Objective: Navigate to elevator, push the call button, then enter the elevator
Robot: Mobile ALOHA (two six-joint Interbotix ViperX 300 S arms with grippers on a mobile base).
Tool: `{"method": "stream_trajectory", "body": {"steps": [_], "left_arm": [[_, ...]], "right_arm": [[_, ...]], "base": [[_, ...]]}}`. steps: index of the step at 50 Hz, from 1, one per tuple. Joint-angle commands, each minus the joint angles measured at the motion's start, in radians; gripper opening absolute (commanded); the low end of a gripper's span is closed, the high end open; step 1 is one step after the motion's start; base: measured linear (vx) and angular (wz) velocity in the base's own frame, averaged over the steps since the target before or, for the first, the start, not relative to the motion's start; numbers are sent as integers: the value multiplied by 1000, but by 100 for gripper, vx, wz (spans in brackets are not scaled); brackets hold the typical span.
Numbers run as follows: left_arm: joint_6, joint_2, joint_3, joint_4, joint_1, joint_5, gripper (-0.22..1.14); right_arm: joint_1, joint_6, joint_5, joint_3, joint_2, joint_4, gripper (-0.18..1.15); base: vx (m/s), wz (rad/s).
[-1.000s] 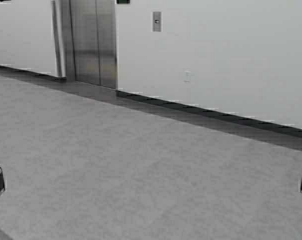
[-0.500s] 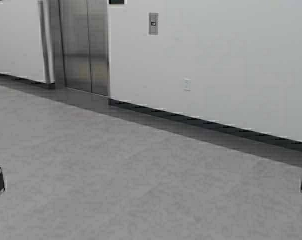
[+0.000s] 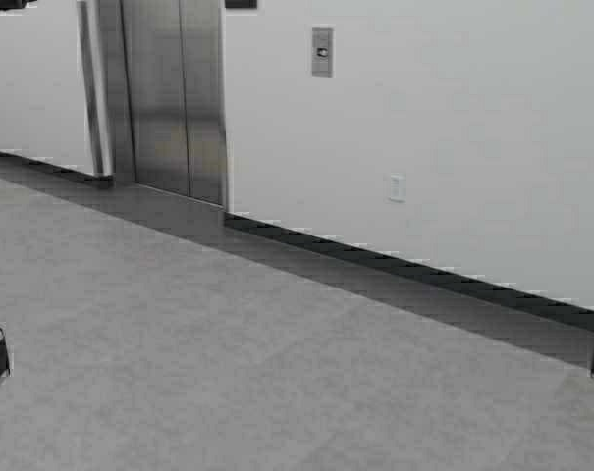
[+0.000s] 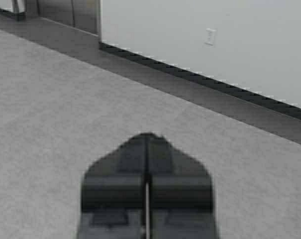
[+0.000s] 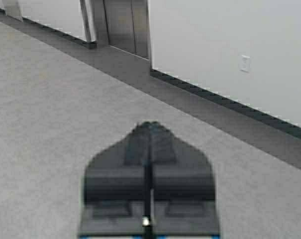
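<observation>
I am on the approach step, the elevator (image 3: 174, 93) and call button (image 3: 322, 51) well ahead across the floor (image 3: 228, 363). Both my left end effector (image 4: 147, 149) and right end effector (image 5: 149, 137) are pressed closed and empty; next I must drive nearer the button.

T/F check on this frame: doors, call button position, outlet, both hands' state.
1. The elevator doors are shut. True.
2. The call button is on the wall left of the doors. False: it is to their right.
3. A white outlet plate sits lower on the wall than the call button. True.
4. The left hand is open. False: its fingers are closed together, holding nothing.
5. The right hand is touching the call button. False: it is shut and far from the wall, over the grey floor.
</observation>
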Motion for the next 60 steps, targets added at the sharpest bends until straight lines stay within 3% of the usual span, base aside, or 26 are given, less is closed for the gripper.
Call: {"method": "stream_trajectory", "body": {"steps": [1, 60], "left_arm": [[-2, -5, -21, 3, -2, -8, 3], [-2, -25, -32, 2, -20, -9, 3]], "right_arm": [[0, -2, -3, -3, 5, -2, 5], [0, 0, -3, -12, 20, -3, 5]], "base": [[77, 12], [73, 1]]}}
